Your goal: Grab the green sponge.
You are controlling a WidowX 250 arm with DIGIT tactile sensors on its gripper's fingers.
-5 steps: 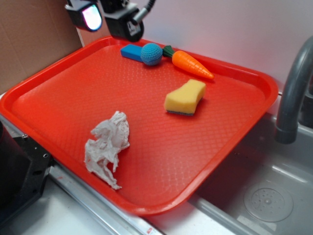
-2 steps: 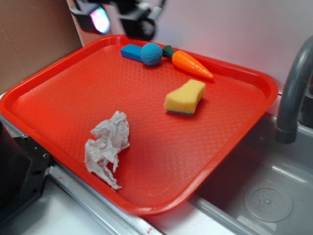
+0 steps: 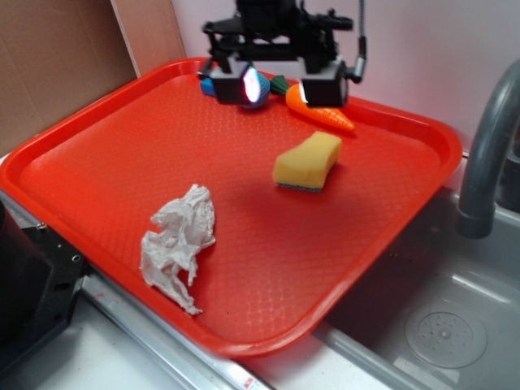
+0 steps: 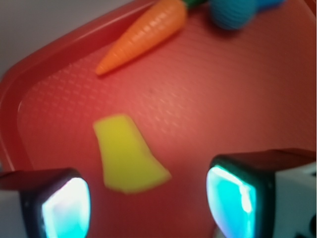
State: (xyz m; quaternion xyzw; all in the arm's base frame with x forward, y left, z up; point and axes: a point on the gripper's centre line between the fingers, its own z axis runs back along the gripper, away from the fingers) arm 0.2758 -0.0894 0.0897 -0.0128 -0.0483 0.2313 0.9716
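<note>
The green sponge (image 3: 307, 161), yellow foam with a thin dark green layer underneath, lies flat on the red tray (image 3: 97, 162), right of middle. In the wrist view the sponge (image 4: 126, 156) shows as a blurred yellow shape between and ahead of the two lit fingers. My gripper (image 3: 284, 85) hovers open and empty above the tray's far side, over the toys and behind the sponge. In the wrist view the gripper (image 4: 148, 201) has its jaws wide apart, with the sponge showing between them, below on the tray.
A toy carrot (image 3: 329, 115), a blue ball (image 3: 244, 96) and a flat blue block (image 3: 207, 85) lie at the tray's far edge, partly hidden by the gripper. A crumpled white paper towel (image 3: 179, 244) lies front left. A sink with a grey faucet (image 3: 487, 154) is at the right.
The gripper has moved right and down from the tray's far left corner to above the ball and carrot, closer to the sponge. Nothing on the tray has moved.
</note>
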